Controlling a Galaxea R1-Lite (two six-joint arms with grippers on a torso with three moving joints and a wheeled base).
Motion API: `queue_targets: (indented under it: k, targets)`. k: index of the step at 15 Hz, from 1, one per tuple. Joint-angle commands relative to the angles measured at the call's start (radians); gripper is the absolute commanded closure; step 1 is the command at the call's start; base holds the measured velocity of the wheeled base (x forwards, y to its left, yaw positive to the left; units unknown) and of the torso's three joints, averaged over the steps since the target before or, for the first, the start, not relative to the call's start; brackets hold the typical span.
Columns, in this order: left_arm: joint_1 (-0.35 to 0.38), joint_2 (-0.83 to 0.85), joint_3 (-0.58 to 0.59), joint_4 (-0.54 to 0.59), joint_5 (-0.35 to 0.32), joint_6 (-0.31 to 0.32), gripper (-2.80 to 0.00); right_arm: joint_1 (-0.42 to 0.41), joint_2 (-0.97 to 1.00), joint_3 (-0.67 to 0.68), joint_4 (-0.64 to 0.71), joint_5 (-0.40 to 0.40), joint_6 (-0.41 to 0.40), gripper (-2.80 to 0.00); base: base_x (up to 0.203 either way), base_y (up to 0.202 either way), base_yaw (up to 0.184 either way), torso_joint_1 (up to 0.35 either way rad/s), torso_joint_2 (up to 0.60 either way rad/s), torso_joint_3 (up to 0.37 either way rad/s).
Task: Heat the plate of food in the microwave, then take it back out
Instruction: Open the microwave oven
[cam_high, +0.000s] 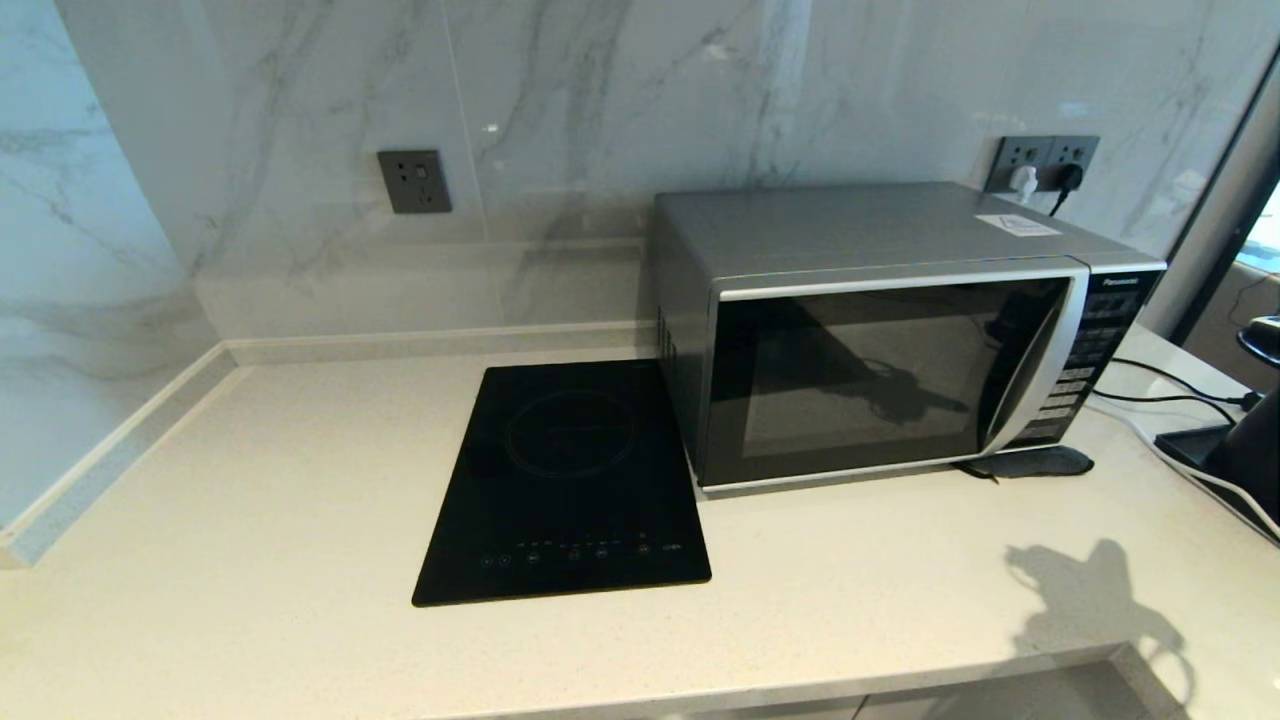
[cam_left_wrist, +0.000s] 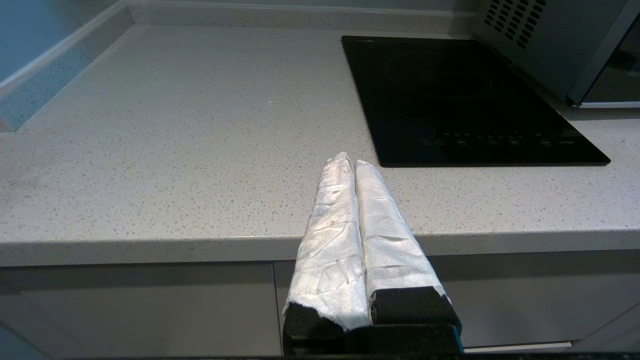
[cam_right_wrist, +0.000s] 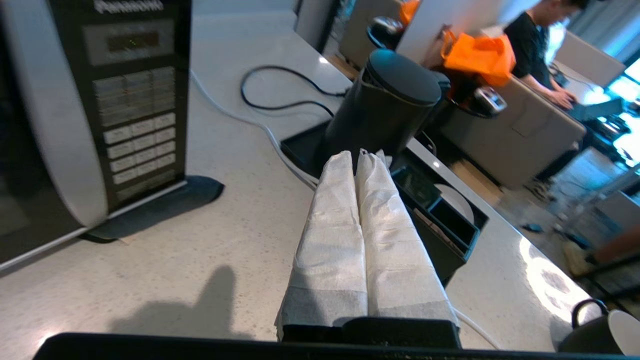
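Note:
The silver-grey microwave (cam_high: 880, 330) stands at the back right of the counter with its dark glass door closed; its button panel (cam_right_wrist: 135, 125) shows in the right wrist view. The plate of food is out of view. My left gripper (cam_left_wrist: 350, 162) is shut and empty, hovering at the counter's front edge, left of the cooktop. My right gripper (cam_right_wrist: 356, 156) is shut and empty above the counter, in front and to the right of the microwave. Neither arm shows in the head view; only a shadow (cam_high: 1090, 600) falls on the counter at the front right.
A flat black induction cooktop (cam_high: 570, 480) lies left of the microwave. A black appliance (cam_right_wrist: 385, 105) on a black tray, with cables (cam_high: 1170, 385), stands right of the microwave. A dark pad (cam_high: 1030, 462) lies under the microwave's front right corner. A marble wall backs the counter.

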Motion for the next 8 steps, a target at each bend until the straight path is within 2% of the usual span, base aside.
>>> queue_targets:
  k: [1, 5, 8]
  targets:
    - [0.000, 0.002, 0.000, 0.000, 0.000, -0.001, 0.00, 0.005, 0.174, -0.068, -0.003, -0.079, -0.001, 0.00, 0.000, 0.000, 0.000, 0.000, 0.00, 0.000]
    - [0.000, 0.002, 0.000, 0.000, 0.000, -0.001, 0.00, 0.114, 0.304, -0.162, -0.004, -0.244, -0.001, 0.00, 0.000, 0.000, 0.000, 0.000, 0.00, 0.000]
    - [0.000, 0.002, 0.000, 0.000, 0.002, -0.001, 0.00, 0.229, 0.359, -0.191, -0.007, -0.302, 0.014, 0.00, 0.000, 0.000, 0.000, 0.000, 0.00, 0.000]
